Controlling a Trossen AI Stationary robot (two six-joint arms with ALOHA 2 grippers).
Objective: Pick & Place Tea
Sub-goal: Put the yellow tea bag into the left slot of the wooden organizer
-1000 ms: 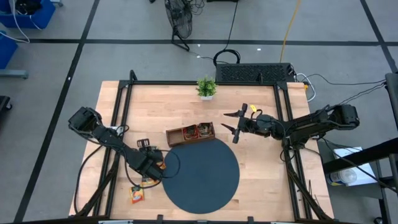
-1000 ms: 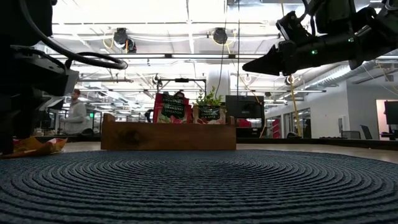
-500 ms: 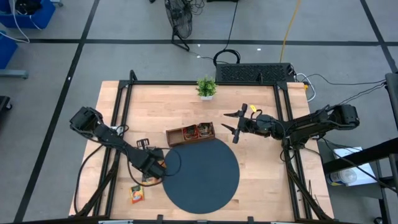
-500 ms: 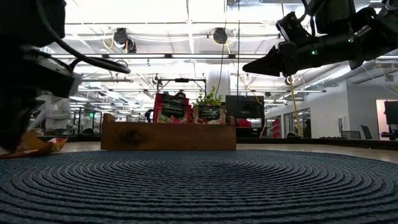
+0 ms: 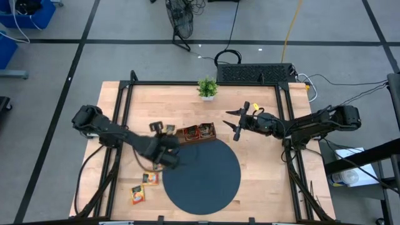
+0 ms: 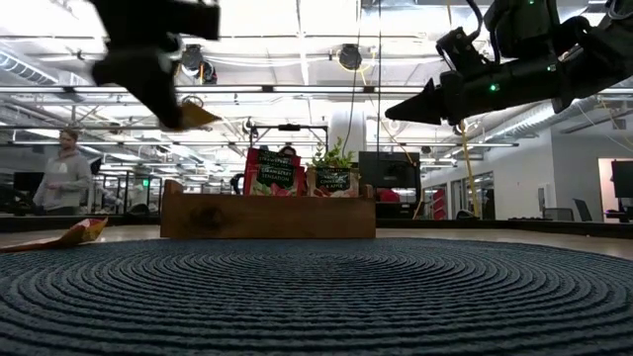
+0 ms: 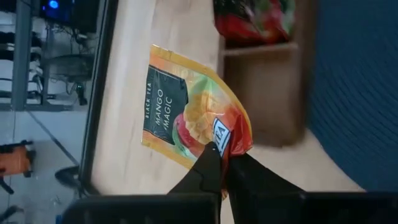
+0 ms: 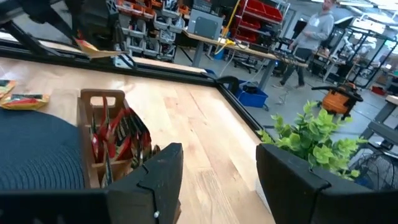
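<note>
My left gripper (image 6: 174,105) hangs above the table's left half, shut on a yellow-orange tea sachet (image 7: 189,115) marked Mango Magic, which also shows edge-on (image 6: 196,117) in the low view. Just beyond it stands the brown wooden tray (image 5: 190,133), with red sachets (image 5: 201,130) upright in it. Three more sachets (image 5: 150,178) (image 5: 137,195) lie flat on the wood, left of the dark round mat (image 5: 203,175). My right gripper (image 5: 236,126) hovers open and level to the right of the tray, holding nothing. My left gripper pinches one corner of the sachet (image 7: 227,142) between its two fingertips. The fingers slant downward at it. The sachet is lifted clear of the table and sticks out beyond the fingertips, nearly flat and a little tilted.
A small green potted plant (image 5: 207,87) stands at the table's far edge. Black frame rails (image 5: 119,125) run along the table's sides. A person (image 6: 61,178) stands in the room behind the table.
My left gripper has risen from the sachets at the mat's left edge and gone toward the tray, tipping less steeply downward. One yellow-orange sachet has come up with it, lifted clear. The other sachets lie where they were.
</note>
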